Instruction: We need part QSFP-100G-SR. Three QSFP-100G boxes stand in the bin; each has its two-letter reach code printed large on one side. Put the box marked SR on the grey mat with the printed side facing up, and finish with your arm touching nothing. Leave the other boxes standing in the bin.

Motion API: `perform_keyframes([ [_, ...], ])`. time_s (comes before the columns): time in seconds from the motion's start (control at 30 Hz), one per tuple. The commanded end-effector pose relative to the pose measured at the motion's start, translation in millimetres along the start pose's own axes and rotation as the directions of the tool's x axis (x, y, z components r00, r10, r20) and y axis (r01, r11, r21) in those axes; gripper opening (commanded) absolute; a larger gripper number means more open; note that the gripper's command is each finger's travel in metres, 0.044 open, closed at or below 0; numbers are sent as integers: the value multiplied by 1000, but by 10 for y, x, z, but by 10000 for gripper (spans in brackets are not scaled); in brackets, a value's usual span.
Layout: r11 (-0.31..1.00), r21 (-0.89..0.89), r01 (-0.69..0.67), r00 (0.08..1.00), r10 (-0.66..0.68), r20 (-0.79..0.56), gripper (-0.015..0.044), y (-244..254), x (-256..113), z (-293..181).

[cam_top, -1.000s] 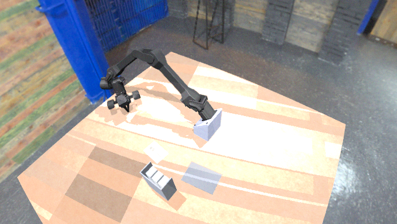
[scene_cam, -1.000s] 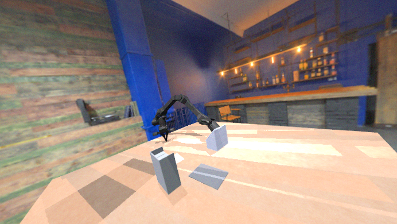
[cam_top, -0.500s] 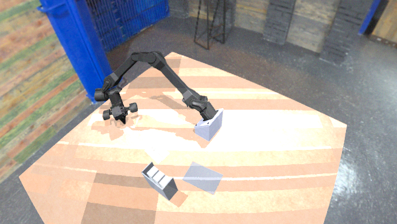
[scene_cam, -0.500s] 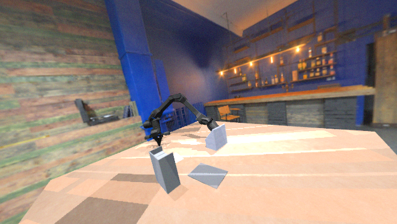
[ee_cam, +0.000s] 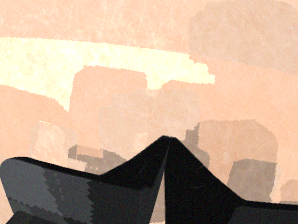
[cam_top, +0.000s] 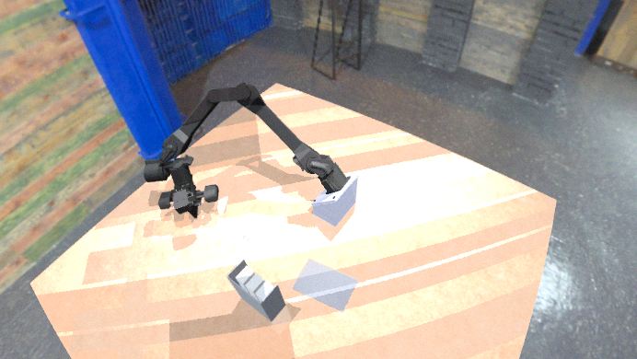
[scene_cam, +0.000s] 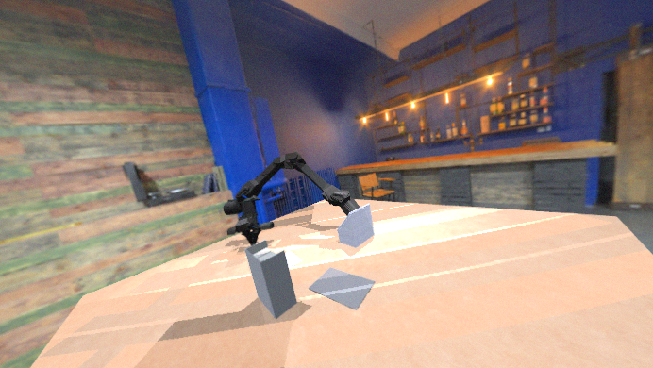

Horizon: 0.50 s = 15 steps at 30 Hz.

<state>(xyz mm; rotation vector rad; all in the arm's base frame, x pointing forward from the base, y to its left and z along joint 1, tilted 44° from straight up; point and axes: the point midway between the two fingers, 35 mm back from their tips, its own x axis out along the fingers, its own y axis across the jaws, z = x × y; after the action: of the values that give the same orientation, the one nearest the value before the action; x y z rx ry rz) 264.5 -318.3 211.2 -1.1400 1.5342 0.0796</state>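
Standing in the grey bin (cam_top: 272, 304) (scene_cam: 278, 288), pale boxes (cam_top: 256, 283) (scene_cam: 265, 254); jaws (cam_top: 195, 216) (scene_cam: 253, 242) pressed together, apart from the bin.

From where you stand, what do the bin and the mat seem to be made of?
The bin: perhaps painted metal or plastic, given its flat, even grey walls and straight edges. The grey mat: possibly thin rubber or plastic, smooth-looking, with no weave showing.

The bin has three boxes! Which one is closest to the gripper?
The end box, at the end of the bin facing the gripper. The other two are farther away.
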Motion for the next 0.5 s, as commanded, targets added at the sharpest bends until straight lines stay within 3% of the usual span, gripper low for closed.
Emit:
perform_keyframes([
  [0.0,999,36,10,1000,-10,-1,0,10,31,192],
  [0.47,990,132,56,997,-64,53,0,95,32,920],
])
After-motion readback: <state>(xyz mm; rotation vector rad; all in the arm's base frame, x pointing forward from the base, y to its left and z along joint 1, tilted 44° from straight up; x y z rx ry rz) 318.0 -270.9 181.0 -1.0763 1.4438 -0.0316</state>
